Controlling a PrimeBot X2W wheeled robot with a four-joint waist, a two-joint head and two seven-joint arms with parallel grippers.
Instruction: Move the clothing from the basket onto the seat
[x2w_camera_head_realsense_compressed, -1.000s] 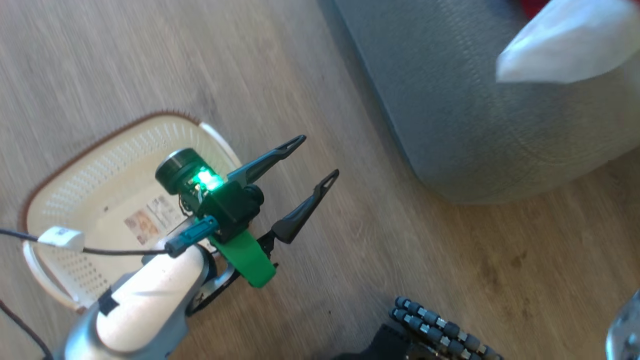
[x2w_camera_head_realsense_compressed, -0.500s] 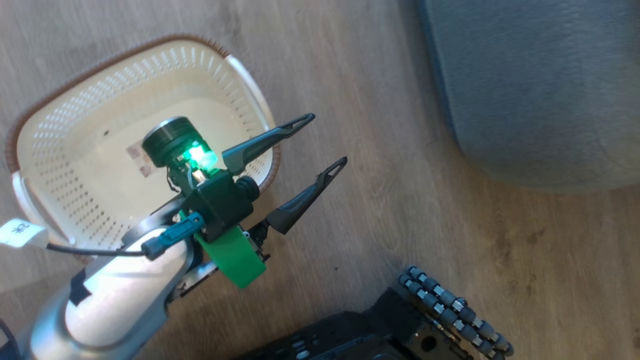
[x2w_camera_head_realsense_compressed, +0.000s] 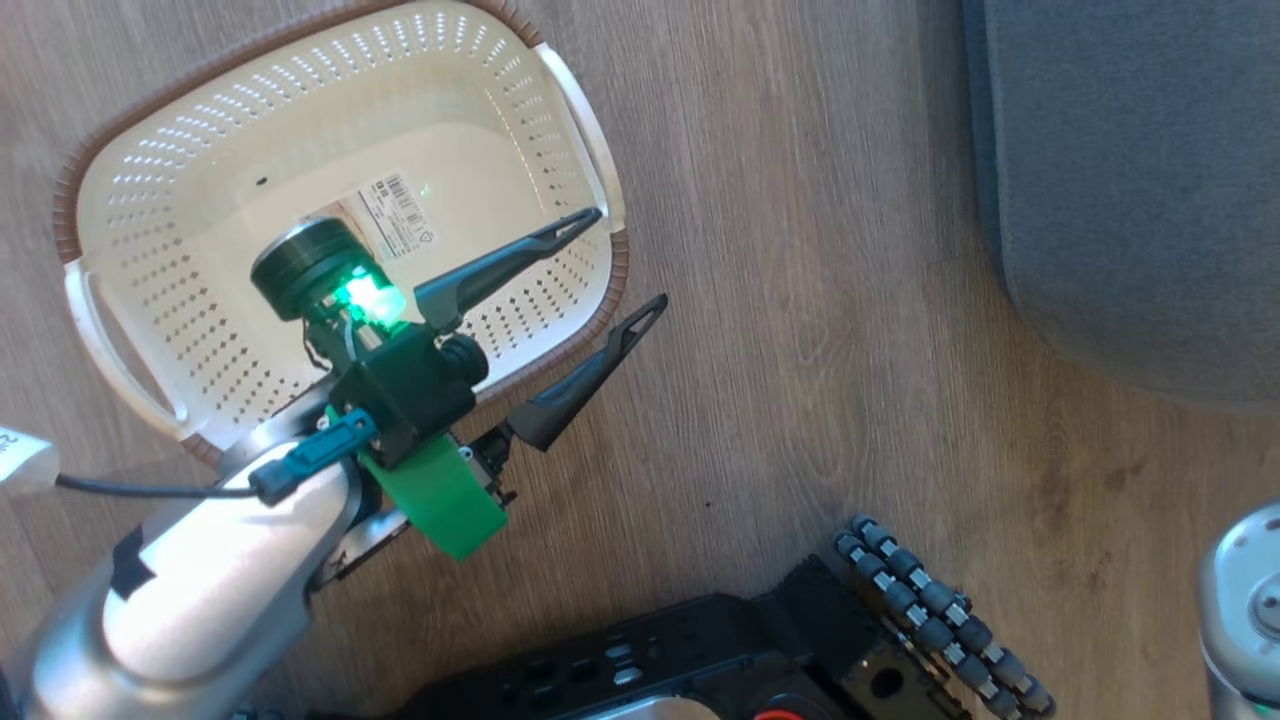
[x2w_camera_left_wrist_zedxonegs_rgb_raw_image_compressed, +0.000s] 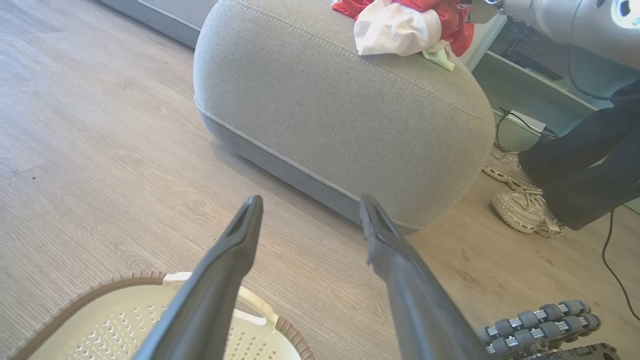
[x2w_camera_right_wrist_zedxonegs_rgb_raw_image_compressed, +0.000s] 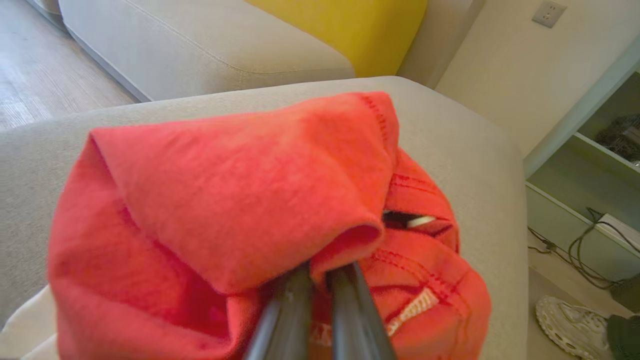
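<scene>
Left jaws apart above basket (x2w_camera_head_realsense_compressed: 180, 260) rim | right jaws pinching clothing (x2w_camera_right_wrist_zedxonegs_rgb_raw_image_compressed: 240, 190) on seat (x2w_camera_right_wrist_zedxonegs_rgb_raw_image_compressed: 465, 150)

Strong daylight is washing out the inside of the basket (x2w_camera_head_realsense_compressed: 300, 110) and glaring off the pale forearm (x2w_camera_head_realsense_compressed: 200, 600) in the head view, where a green lamp (x2w_camera_head_realsense_compressed: 365, 297) is glowing and the floor (x2w_camera_head_realsense_compressed: 800, 300) grain is smearing slightly. In the left wrist view the seat (x2w_camera_left_wrist_zedxonegs_rgb_raw_image_compressed: 325, 115) is casting a soft shadow on the floor, the near fingers (x2w_camera_left_wrist_zedxonegs_rgb_raw_image_compressed: 217, 280) are blurring and the edges are bending. In the right wrist view the clothing (x2w_camera_right_wrist_zedxonegs_rgb_raw_image_compressed: 240, 180) is glowing oversaturated, its near folds losing focus
</scene>
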